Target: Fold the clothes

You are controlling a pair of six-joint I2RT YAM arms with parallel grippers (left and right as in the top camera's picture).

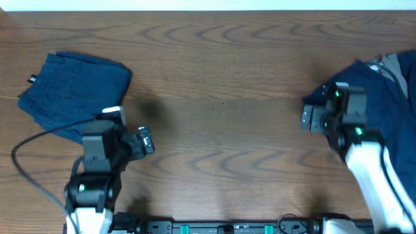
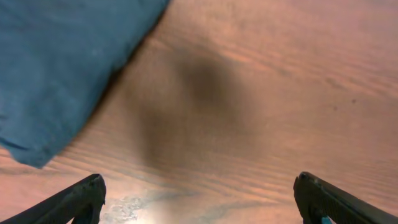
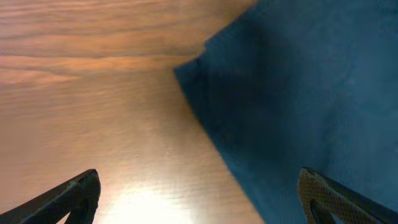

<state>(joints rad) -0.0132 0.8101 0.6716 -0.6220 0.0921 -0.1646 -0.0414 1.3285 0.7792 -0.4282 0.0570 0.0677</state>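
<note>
From my remote station: a dark navy-blue soft cloth garment (image 1: 71,94) lies folded into a compact, slightly rumpled rectangle at the far left of the brown wood-grain table (image 1: 221,78), with a small black tag (image 1: 30,79) at its edge. A loose heap of navy cloth (image 1: 383,104) sits at the far right, a sliver of pale grey fabric (image 1: 389,63) showing at its top. Both grippers are spread wide and empty. The left gripper (image 2: 199,190) hovers over wood just beside the folded piece; the right gripper (image 3: 199,186) hovers over the heap's limp edge. I judge the next garment is due — that means pinching its thin edge and drawing it to the table's middle.
</note>
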